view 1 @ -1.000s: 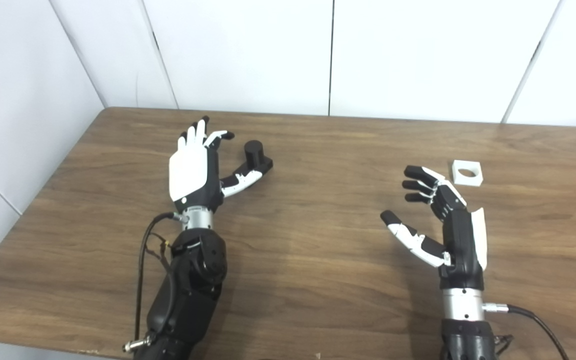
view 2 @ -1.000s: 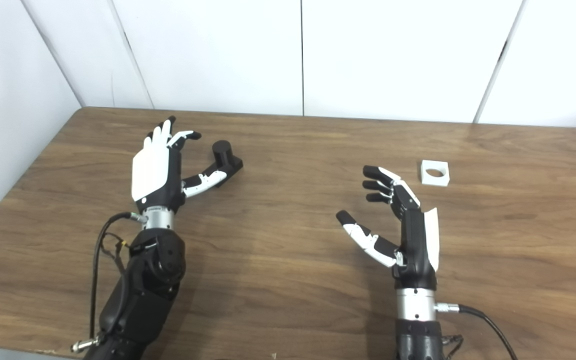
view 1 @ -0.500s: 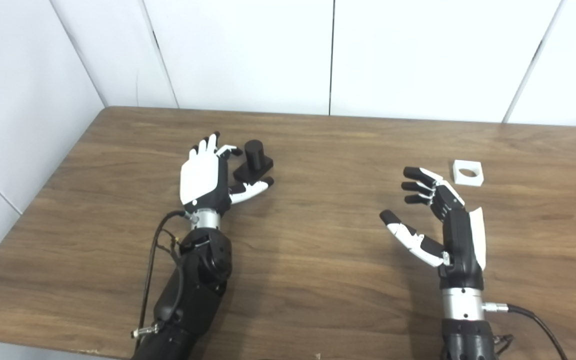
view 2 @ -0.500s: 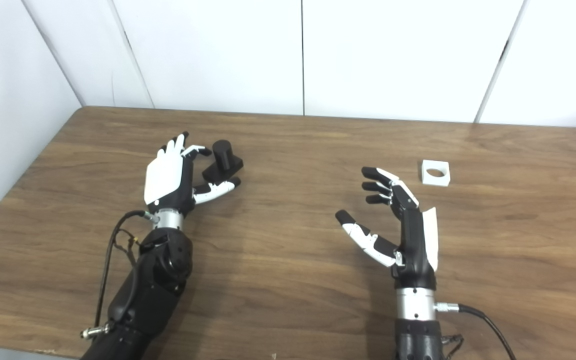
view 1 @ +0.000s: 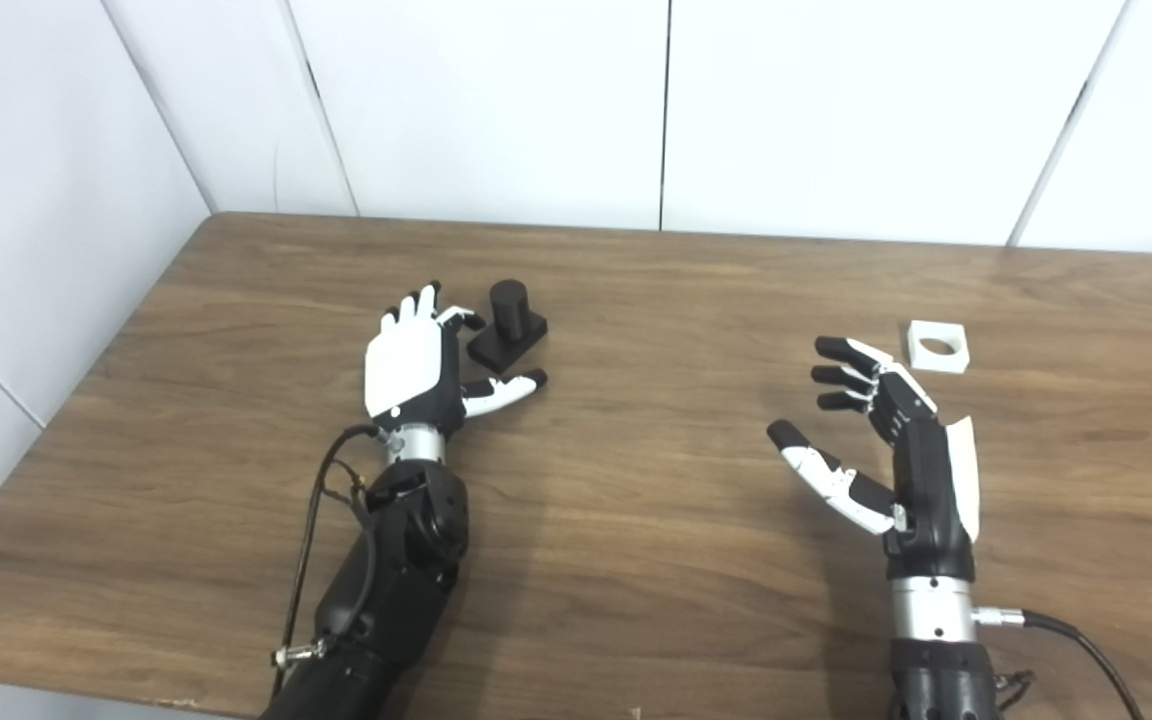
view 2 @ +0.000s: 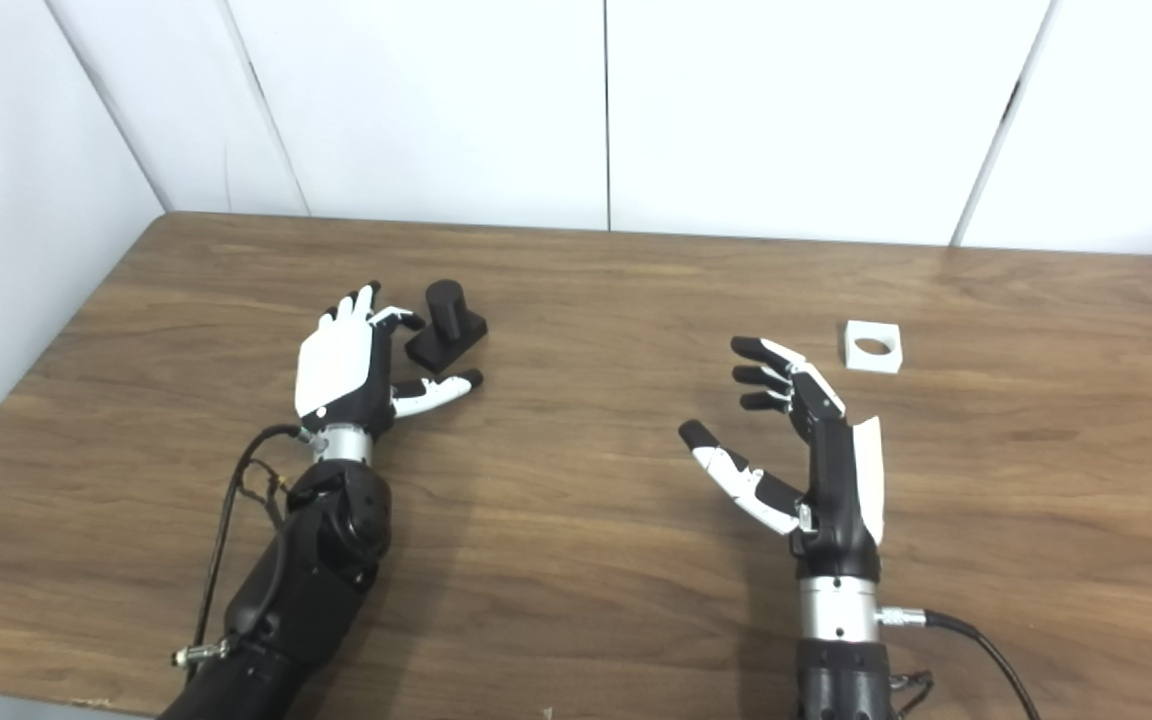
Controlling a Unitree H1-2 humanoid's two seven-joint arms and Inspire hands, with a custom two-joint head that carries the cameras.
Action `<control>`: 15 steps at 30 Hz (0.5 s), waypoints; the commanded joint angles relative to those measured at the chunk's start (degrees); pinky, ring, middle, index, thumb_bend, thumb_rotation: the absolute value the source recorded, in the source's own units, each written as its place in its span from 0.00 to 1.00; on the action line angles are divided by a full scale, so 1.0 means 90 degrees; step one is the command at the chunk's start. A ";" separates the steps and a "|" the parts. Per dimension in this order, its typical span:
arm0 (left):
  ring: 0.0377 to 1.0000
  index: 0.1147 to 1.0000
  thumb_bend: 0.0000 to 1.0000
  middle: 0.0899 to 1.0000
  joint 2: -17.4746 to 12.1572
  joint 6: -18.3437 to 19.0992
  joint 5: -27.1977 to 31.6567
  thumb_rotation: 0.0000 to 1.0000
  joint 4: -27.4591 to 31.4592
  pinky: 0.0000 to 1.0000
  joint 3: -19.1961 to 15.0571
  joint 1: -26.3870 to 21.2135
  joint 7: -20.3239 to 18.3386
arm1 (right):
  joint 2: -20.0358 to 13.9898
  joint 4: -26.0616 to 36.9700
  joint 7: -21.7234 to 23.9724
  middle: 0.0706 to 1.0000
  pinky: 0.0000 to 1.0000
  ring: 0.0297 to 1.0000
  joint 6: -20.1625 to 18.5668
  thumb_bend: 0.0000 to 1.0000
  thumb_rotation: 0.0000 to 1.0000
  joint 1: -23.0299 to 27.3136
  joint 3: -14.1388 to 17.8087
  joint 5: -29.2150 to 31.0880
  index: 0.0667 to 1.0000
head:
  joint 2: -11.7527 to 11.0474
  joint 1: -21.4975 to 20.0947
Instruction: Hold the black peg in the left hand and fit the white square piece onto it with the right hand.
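Left hand spread around black peg near tabletop's far-left corner, right hand spread, white square piece toward right edge; closing off-centre could topple peg.

black peg, white square piece, brown woodgrain surface, left hand and right hand black-and-white, white wall panels
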State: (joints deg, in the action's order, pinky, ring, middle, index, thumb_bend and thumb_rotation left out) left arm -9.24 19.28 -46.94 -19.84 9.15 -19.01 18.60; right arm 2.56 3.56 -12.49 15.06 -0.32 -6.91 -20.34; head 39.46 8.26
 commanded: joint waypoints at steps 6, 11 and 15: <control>1.00 0.58 0.84 0.99 -0.0085 0.0107 -0.0067 0.49 0.0009 1.00 0.0035 -0.0285 0.0338 | -0.0371 -0.0321 0.0011 0.74 0.60 0.69 0.0110 0.60 0.26 -0.0539 0.0234 -0.0021 0.71 | 0.0047 0.0002; 1.00 0.53 0.78 0.97 -0.0085 0.0059 -0.0029 0.44 -0.0060 1.00 0.0038 -0.0288 0.0531 | -0.0373 -0.0308 0.0052 0.74 0.60 0.69 0.0138 0.59 0.27 -0.0579 0.0256 0.0069 0.71 | 0.0062 0.0020; 1.00 0.51 0.75 0.95 -0.0087 0.0037 -0.0010 0.41 -0.0089 1.00 0.0050 -0.0301 0.0606 | -0.0381 -0.0299 0.0072 0.74 0.60 0.69 0.0157 0.59 0.27 -0.0584 0.0266 0.0102 0.70 | 0.0070 0.0017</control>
State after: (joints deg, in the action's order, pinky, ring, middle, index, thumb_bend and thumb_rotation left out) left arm -9.15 19.93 -46.81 -20.56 9.57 -19.53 21.96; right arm 2.39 3.96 -12.25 16.39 -0.77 -6.41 -19.36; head 40.08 8.35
